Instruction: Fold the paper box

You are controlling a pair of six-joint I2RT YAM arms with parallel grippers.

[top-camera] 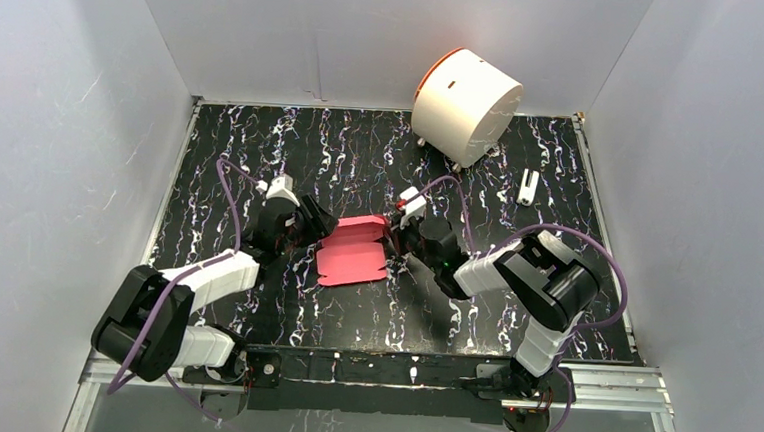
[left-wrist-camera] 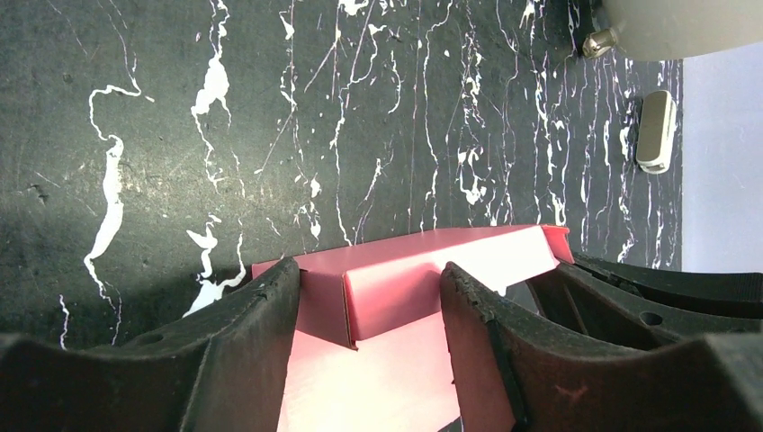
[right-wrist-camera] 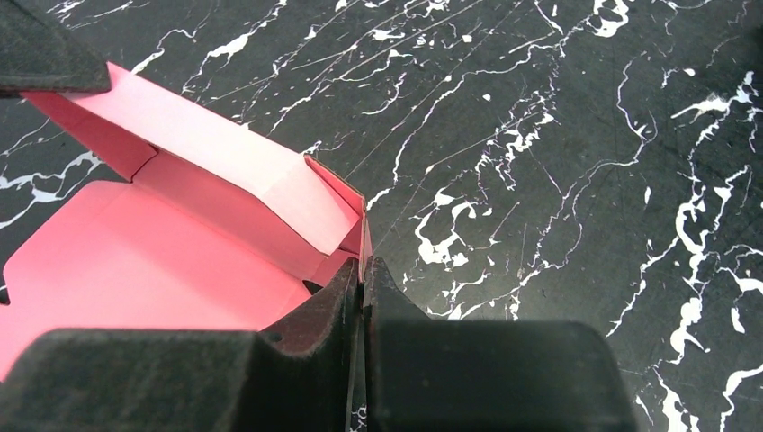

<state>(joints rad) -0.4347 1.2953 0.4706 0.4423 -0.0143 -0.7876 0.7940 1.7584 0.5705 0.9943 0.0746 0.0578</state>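
Note:
The pink-red paper box (top-camera: 354,254) lies half folded mid-table, its far long wall and end flaps raised. My left gripper (top-camera: 309,234) is at the box's left end. In the left wrist view its jaws (left-wrist-camera: 369,270) stand open astride that end, a folded flap of the box (left-wrist-camera: 432,279) between them and touched by the right finger (left-wrist-camera: 477,333). My right gripper (top-camera: 397,239) is at the box's right end. In the right wrist view it (right-wrist-camera: 363,265) is shut on the thin upright end wall of the box (right-wrist-camera: 135,261).
A large white cylinder with an orange rim (top-camera: 465,106) stands on small feet at the back right. A small white object (top-camera: 528,187) lies right of it, also in the left wrist view (left-wrist-camera: 655,130). White walls enclose the black marbled table (top-camera: 262,149).

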